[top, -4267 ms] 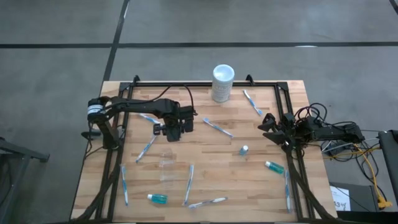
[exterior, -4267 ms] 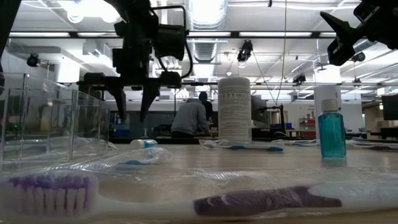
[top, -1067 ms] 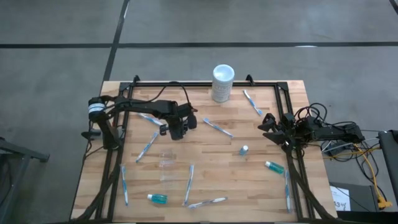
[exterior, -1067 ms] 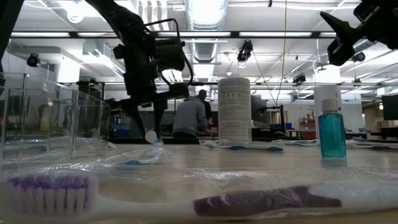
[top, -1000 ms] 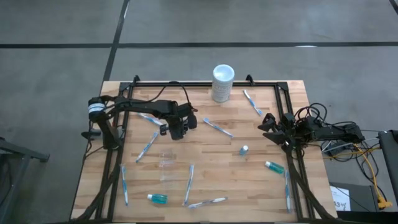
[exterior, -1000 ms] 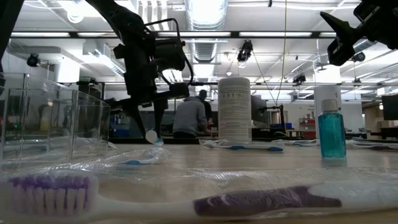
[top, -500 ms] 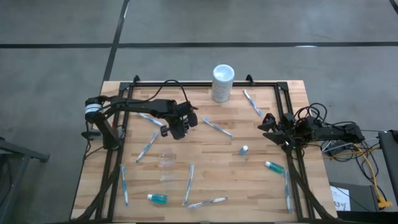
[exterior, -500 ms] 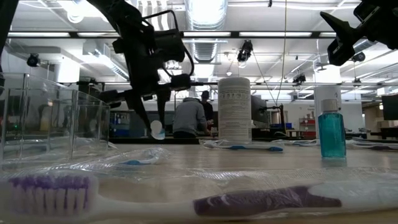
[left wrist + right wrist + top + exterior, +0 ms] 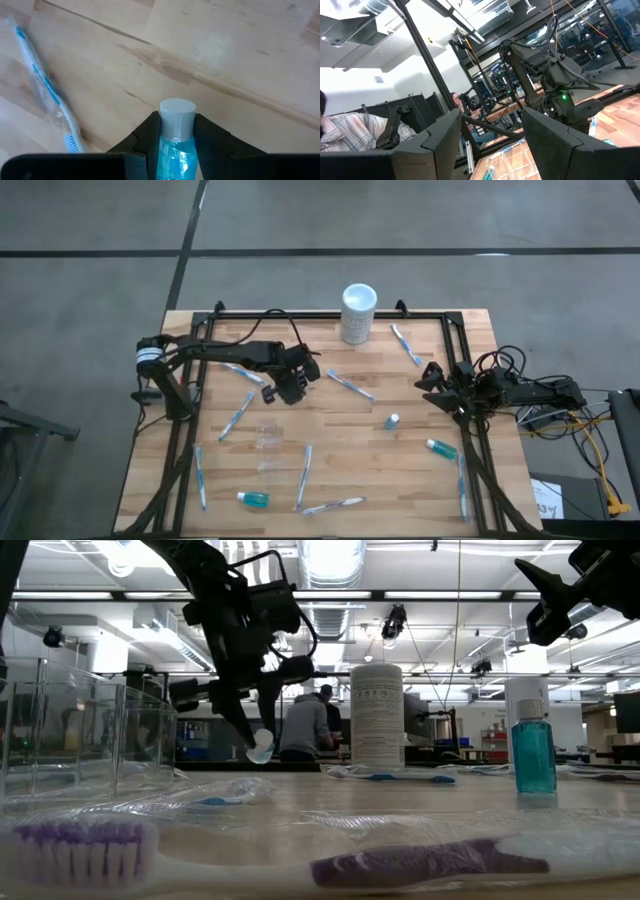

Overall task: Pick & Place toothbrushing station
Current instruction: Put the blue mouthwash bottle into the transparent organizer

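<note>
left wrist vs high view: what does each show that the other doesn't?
Left wrist only: the left gripper shut on a teal bottle with a white cap, clear of the table.
High only: the white cylinder, the clear divided box, the other bottles and toothbrushes, and the right gripper open at the table's right edge.
Both: the left gripper over the wood, with a wrapped toothbrush beside it.

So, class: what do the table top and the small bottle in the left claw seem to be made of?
Table top: probably wood, matte, showing plank seams and grain. Small bottle in the left claw: likely clear plastic, since teal liquid shows through it, with an opaque pale cap.
</note>
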You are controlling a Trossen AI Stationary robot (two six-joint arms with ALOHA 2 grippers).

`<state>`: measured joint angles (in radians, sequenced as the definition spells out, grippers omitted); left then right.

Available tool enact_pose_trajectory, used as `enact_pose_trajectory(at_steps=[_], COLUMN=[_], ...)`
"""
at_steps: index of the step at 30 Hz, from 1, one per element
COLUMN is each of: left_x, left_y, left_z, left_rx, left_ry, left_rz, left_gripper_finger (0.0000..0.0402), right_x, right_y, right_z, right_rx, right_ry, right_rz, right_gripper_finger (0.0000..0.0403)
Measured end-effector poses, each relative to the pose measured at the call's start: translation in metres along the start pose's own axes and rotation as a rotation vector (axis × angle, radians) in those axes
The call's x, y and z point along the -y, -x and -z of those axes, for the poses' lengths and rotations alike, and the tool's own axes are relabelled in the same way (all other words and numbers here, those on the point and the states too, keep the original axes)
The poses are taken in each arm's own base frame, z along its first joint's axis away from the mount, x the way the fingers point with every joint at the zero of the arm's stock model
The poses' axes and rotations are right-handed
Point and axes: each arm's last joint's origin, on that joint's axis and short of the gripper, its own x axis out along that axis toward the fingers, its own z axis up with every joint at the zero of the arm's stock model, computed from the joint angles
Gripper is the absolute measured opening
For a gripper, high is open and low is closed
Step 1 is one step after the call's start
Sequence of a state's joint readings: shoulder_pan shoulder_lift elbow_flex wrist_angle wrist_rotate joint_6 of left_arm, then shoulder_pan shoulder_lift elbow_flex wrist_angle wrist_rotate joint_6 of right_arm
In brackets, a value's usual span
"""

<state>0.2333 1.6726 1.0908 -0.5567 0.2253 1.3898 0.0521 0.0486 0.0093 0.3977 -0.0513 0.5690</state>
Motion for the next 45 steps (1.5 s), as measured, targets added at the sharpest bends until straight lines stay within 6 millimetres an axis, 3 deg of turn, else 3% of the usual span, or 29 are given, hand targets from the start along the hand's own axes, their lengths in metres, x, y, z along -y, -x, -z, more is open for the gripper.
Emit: enact_pose_trajectory(at_steps=[16, 24, 31, 36, 45], left_x=[0.0, -0.005, -0.008, -0.016, -0.023], left_y=[0.0, 0.002, 0.008, 0.024, 0.078], left_z=[0.0, 0.0, -0.002, -0.007, -0.021], left_rx=[-0.028, -0.046, -0.018, 0.043, 0.246], left_ry=[0.024, 0.325, 0.483, 0.538, 0.692], left_rz=[-0.003, -0.068, -0.12, -0.23, -0.422], left_gripper_finger=[0.0103, 0.0103, 0.0103, 0.0103, 0.0103], right_x=[0.0, 0.0, 0.0, 0.0, 0.0], right_y=[0.0, 0.0, 0.0, 0.0, 0.0], right_z=[0.0, 0.0, 0.0, 0.0, 0.0], right_rx=[0.0, 0.0, 0.0, 0.0, 0.001], right_ry=[0.0, 0.0, 0.0, 0.0, 0.0], right_rz=[0.0, 0.0, 0.0, 0.0, 0.0], right_gripper_finger=[0.0206, 0.0206, 0.0206, 0.0206, 0.0206])
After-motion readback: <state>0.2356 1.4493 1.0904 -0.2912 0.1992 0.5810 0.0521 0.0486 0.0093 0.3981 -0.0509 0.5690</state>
